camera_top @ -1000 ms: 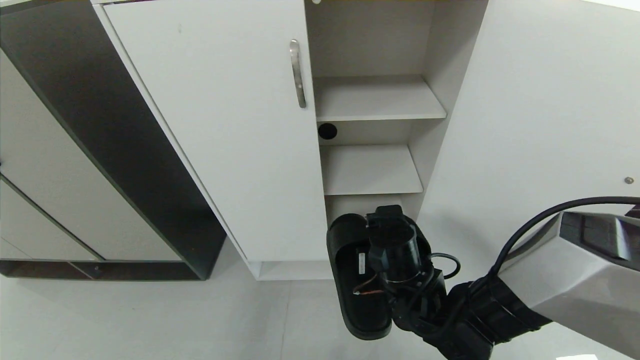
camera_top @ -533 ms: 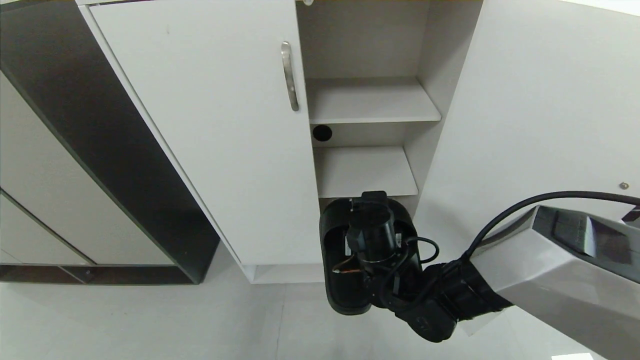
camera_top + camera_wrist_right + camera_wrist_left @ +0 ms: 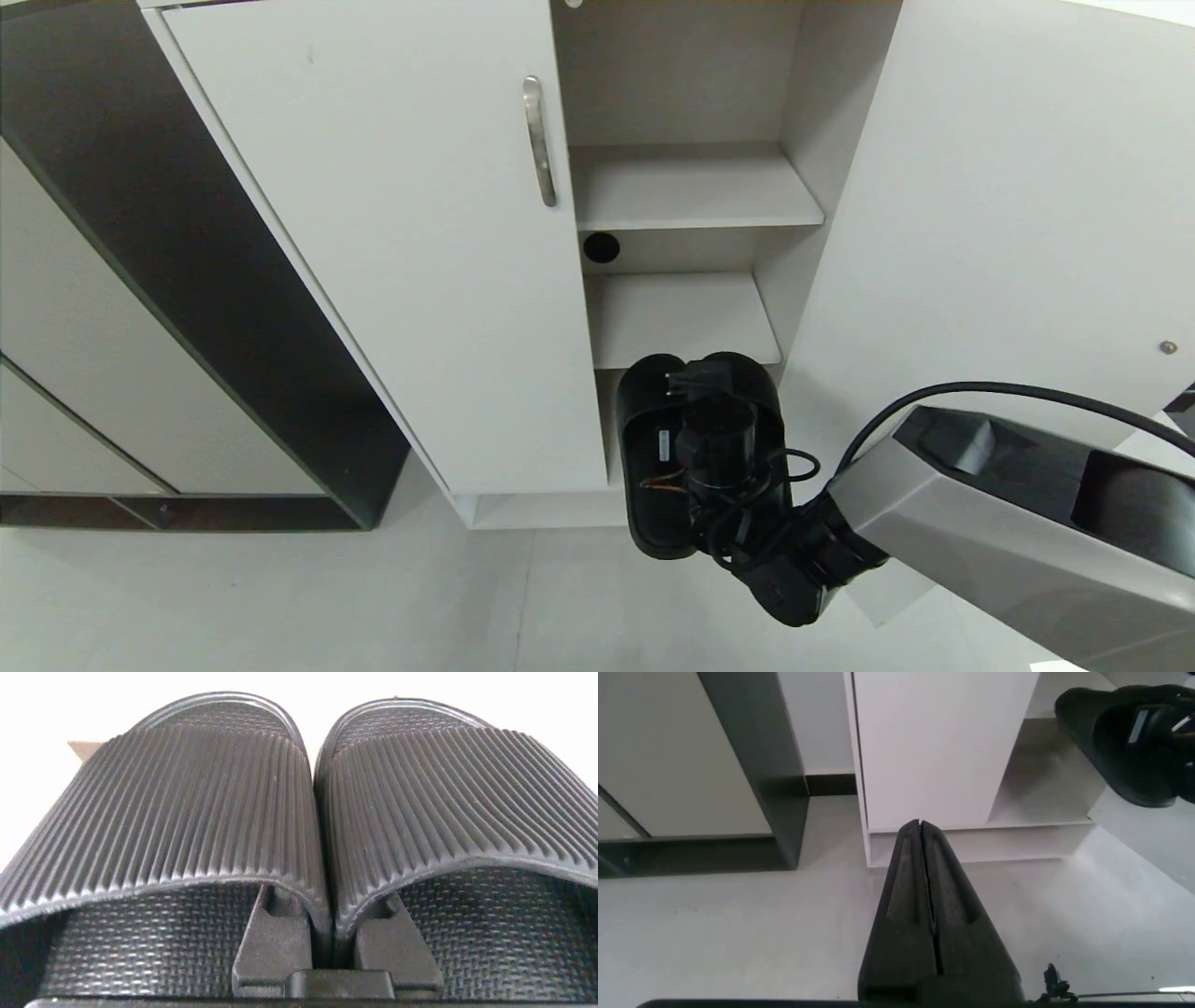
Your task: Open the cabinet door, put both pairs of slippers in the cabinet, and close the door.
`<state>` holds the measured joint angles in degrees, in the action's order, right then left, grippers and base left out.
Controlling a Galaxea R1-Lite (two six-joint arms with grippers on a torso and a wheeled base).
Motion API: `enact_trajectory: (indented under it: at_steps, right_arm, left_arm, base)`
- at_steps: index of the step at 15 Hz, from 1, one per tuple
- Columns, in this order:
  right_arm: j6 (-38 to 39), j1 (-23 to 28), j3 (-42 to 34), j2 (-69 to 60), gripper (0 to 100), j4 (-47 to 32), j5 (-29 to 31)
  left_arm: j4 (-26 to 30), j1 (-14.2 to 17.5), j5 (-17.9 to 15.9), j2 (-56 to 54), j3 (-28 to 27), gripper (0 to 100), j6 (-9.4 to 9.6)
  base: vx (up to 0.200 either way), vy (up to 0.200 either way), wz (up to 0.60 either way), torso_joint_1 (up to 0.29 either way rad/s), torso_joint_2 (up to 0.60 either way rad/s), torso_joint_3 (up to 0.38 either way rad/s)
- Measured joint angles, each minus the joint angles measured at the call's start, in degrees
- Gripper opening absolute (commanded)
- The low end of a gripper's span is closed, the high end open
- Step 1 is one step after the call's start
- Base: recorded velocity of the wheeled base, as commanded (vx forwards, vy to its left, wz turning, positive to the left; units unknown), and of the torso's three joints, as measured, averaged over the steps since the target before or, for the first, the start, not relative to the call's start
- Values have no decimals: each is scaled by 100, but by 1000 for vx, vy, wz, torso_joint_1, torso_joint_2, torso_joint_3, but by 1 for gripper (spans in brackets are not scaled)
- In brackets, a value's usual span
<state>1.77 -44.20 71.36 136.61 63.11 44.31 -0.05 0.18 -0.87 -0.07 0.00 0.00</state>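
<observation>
The black slippers (image 3: 646,420), one pair held side by side, were gripped by the right gripper (image 3: 700,383), whose fingers (image 3: 271,938) were clenched on the two inner walls under the ribbed straps. The pair was held at the mouth of the cabinet's lowest compartment, directly ahead of that gripper and not yet set down. The right-hand cabinet door (image 3: 980,187) was already swung open just beside the arm, so the opening step could be counted as done. Placing this pair, fetching a second pair and shutting the door were judged to be left. Above and beyond the gripper, two white shelves (image 3: 691,187) were seen bare, with a round hole (image 3: 601,247) in the back panel between them. The closed left-hand door (image 3: 392,233) with its metal handle (image 3: 537,140) stood on the gripper's left. The left gripper (image 3: 920,887) was held low over the pale floor (image 3: 280,597), well apart from the slippers, its jaws pressed together on nothing. A dark-edged unit (image 3: 187,233) was set farther left.
</observation>
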Motion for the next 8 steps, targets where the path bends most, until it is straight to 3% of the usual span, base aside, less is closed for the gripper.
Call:
enact_trajectory:
  at_steps: [1,8]
  right_arm:
    - [0,18,5,27,0,-2,-2]
    - [0,29,11,77,0,4,-24]
  left_arm:
    - [-2,-11,2,0,0,0,0]
    - [0,0,0,0,0,0,-7]
  base:
    - [0,0,0,0,0,0]
    - [200,0,0,3,2,0]
